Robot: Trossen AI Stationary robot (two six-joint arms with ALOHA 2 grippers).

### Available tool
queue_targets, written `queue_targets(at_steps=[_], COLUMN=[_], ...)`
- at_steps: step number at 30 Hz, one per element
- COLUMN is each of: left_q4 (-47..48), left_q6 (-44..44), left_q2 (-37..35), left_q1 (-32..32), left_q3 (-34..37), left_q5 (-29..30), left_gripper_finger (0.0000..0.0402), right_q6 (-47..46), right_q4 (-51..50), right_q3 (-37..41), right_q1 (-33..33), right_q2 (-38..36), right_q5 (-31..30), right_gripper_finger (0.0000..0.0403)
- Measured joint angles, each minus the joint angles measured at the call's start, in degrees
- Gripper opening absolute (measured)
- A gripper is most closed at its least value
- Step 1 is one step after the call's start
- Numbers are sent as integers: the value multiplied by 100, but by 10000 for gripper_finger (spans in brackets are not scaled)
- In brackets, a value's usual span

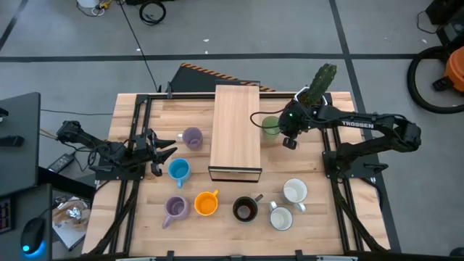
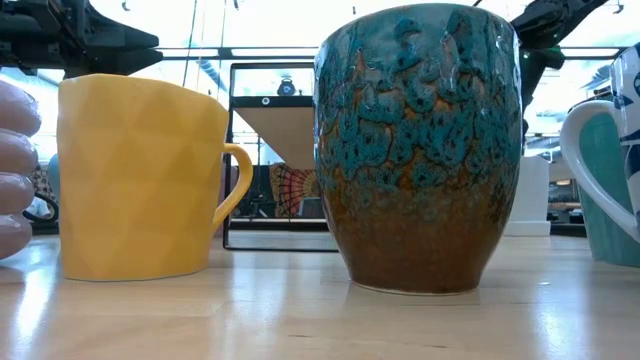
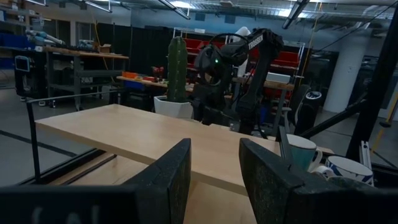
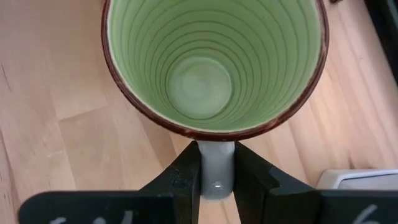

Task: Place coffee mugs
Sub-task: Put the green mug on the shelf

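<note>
Green mug (image 4: 214, 62) — its handle pinched by the right fingers (image 4: 186, 180); left fingers (image 3: 174, 174) apart, holding nothing.

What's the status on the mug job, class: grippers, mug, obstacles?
Right gripper shut on green mug handle, beside wooden shelf. Left gripper open, empty, by light blue mug. Cactus pot close behind.
</note>
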State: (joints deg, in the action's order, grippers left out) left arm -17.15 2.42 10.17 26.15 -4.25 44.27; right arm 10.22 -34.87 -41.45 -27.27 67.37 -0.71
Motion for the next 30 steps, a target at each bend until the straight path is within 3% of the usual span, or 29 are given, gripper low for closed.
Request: queue_targets(at_steps=[30], left_q4=[85], left_q6=[219], left_q2=[0], left_q1=[0], left_q3=[0], left_q5=[0], left_gripper_finger=[142], right_q6=[3], right_q4=[-1756], right_q3=[-1366], right_q1=[0], right_q2=[-366], right_q5=[-644], right_gripper_finger=[72])
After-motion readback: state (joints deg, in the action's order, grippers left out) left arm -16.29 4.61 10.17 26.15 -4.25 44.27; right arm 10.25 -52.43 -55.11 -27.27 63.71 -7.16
